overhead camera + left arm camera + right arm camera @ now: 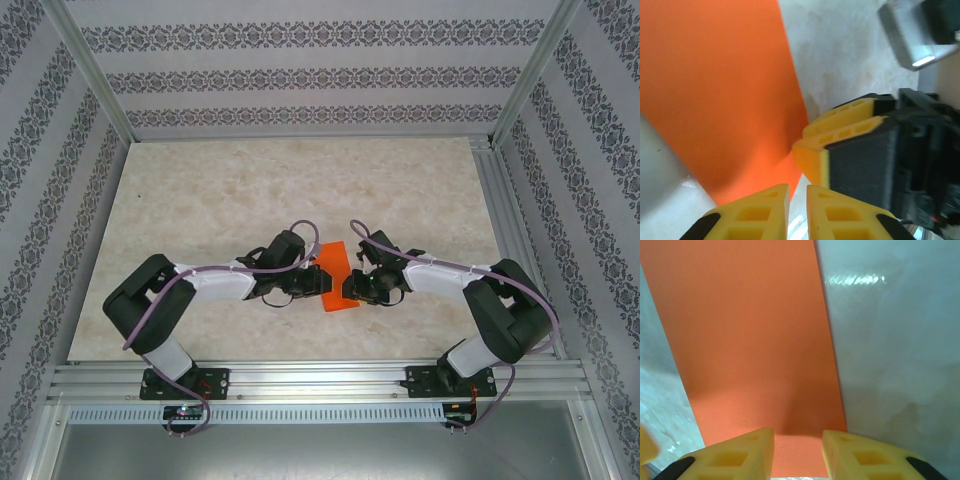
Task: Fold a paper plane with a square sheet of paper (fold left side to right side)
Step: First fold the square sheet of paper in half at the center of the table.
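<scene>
Grippers are meeting over the near half of the table (250,190), with the orange sheet (336,272) between them. In the top view the sheet is showing as a narrow slanted strip. The left gripper (308,284) is reaching in from the left and the right gripper (350,288) from the right, each at one long edge of the strip.

In the left wrist view, the left gripper (797,192) is holding its yellow fingers (755,212) drawn almost together, with only a thin slit between them. The sheet (720,90) is narrowing to a corner right at the fingertips. I cannot tell whether that corner is being pinched. The right gripper's yellow tip (812,152) is touching the sheet's edge just above that corner.

In the right wrist view, the right gripper (797,440) is keeping its fingers (740,455) spread, with a clear gap between them. The near end of the sheet (750,330) is running into that gap, and the rest is stretching away across the pale marbled table (900,365).
</scene>
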Robot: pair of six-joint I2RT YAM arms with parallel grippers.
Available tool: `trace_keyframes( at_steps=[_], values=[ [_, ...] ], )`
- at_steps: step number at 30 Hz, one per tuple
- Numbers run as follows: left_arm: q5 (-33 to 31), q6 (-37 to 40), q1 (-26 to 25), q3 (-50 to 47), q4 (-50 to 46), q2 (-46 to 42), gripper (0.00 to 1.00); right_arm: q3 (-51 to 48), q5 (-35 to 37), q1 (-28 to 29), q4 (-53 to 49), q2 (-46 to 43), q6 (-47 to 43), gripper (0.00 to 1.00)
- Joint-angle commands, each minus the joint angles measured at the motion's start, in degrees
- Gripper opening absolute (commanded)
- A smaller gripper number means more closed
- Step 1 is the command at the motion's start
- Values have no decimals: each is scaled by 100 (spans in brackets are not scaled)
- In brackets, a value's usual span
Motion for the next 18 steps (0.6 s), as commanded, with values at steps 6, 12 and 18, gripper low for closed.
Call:
trace_keyframes(
  at_steps=[6, 12, 18],
  values=[
    [-205, -301, -233, 89, 264, 464, 17, -154, 471, 101, -407, 307, -121, 34],
    [-472, 0, -251, 40, -464, 468, 16, -120, 537, 101, -488, 363, -160, 34],
    [-730, 300, -249, 0, -1117, 380, 16, -101, 548, 96, -523, 460, -178, 34]
  ],
)
